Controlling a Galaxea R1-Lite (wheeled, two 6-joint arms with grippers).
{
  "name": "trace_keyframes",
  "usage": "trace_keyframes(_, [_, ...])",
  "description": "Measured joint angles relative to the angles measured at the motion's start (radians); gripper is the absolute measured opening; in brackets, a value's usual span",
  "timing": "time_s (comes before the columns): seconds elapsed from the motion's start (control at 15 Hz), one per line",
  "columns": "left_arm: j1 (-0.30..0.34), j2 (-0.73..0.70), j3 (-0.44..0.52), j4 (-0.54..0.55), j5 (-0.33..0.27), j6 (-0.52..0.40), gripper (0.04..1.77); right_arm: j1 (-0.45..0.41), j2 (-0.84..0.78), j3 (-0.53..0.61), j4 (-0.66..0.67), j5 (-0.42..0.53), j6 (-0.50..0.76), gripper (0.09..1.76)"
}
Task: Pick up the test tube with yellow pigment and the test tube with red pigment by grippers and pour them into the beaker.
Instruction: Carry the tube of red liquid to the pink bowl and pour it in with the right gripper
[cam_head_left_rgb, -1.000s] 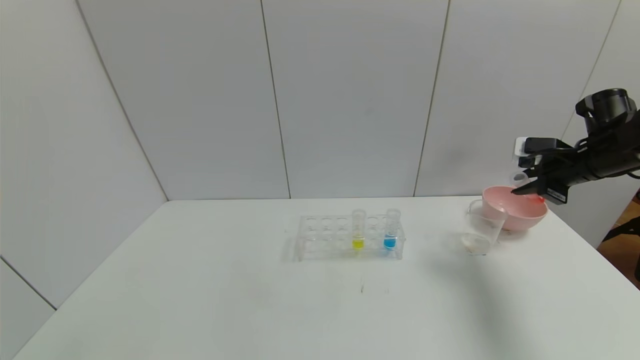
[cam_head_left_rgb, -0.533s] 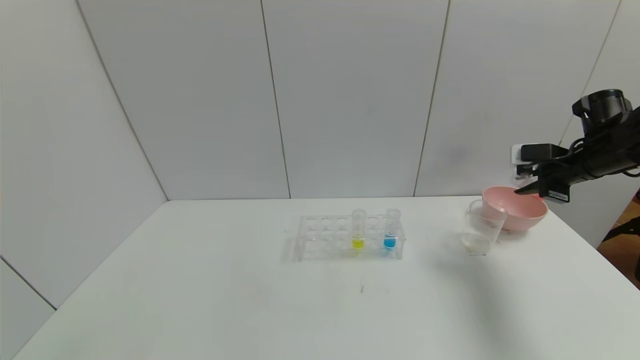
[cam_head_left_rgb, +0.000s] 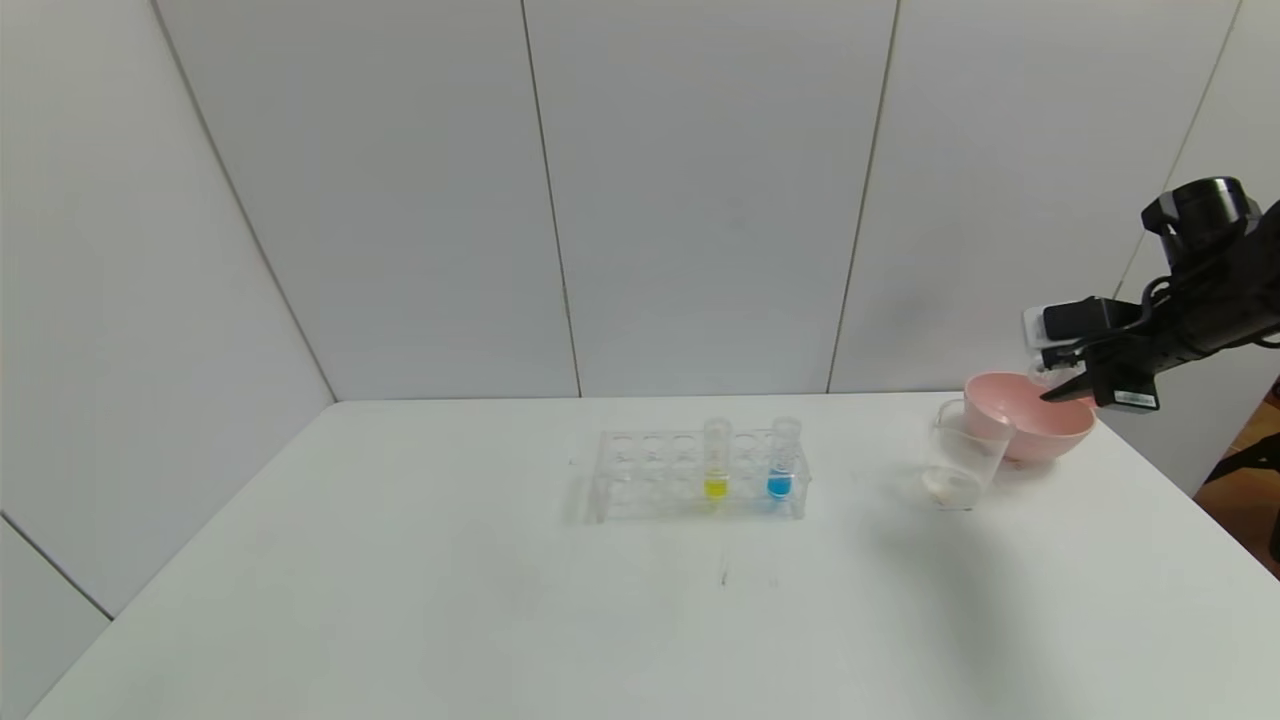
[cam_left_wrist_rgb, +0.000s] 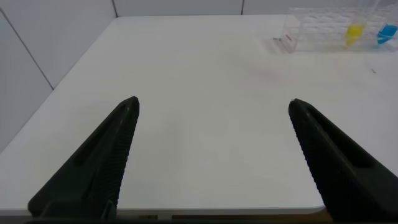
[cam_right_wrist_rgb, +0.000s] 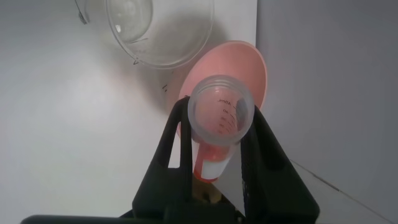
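Meanwhile, the right hand (cam_right_wrist_rgb: 217, 163), clamped on the test tube with red pigment (cam_right_wrist_rgb: 219, 121), hangs over the pink bowl (cam_head_left_rgb: 1030, 432); pouring likely requires shifting toward the beaker (cam_head_left_rgb: 962, 455) beside it. Left hand (cam_left_wrist_rgb: 211, 155) gapes empty over the table (cam_head_left_rgb: 500, 600).

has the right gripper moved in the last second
Yes. The right gripper, shut on the test tube with red pigment, has shifted slightly right over the pink bowl, away from the beaker.

Bright, even light overhead; soft faint shadows pool on the tabletop (cam_head_left_rgb: 500, 560) beside the beaker (cam_head_left_rgb: 962, 456). Left wrist view: near fingers (cam_left_wrist_rgb: 93, 168) dark, slightly soft.
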Motion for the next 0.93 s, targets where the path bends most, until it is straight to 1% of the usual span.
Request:
trace_keyframes(0.2, [0.0,0.0,0.0,0.0,0.0,0.0,1.72,0.021,0.0,-0.005,0.028,-0.013,-0.034,0.51])
trace_keyframes(0.33, [0.0,0.0,0.0,0.0,0.0,0.0,1.72,0.035,0.0,-0.006,0.034,-0.069,-0.053,0.51])
trace_keyframes(0.53, [0.0,0.0,0.0,0.0,0.0,0.0,1.72,0.056,0.0,-0.007,0.038,-0.097,-0.058,0.51])
trace_keyframes(0.73, [0.0,0.0,0.0,0.0,0.0,0.0,1.72,0.072,0.001,-0.007,0.045,-0.166,-0.058,0.51])
trace_keyframes(0.93, [0.0,0.0,0.0,0.0,0.0,0.0,1.72,0.083,0.006,-0.007,0.051,-0.206,-0.064,0.51])
